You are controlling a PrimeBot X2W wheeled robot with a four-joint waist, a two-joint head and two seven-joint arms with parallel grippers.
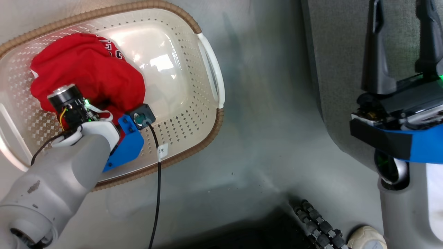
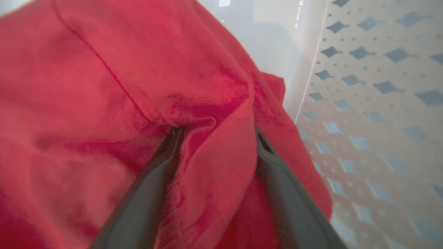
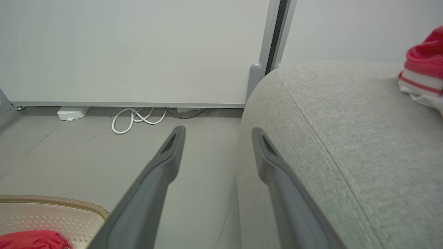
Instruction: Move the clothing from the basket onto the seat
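1. You see the basket (image 1: 188, 103) is cream-white, with a pattern of small diamond holes and a brown woven-look rim.
2. Inside the basket, the clothing (image 1: 86, 72) is bright red with white print.
3. Near the basket, the seat (image 3: 346, 145) is light grey.

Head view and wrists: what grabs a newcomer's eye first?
The red garment bunched at the left of the white basket, with the left gripper sunk in it, jaws open astride a fold. Then a second red garment on the grey seat, at the right wrist view's right edge.
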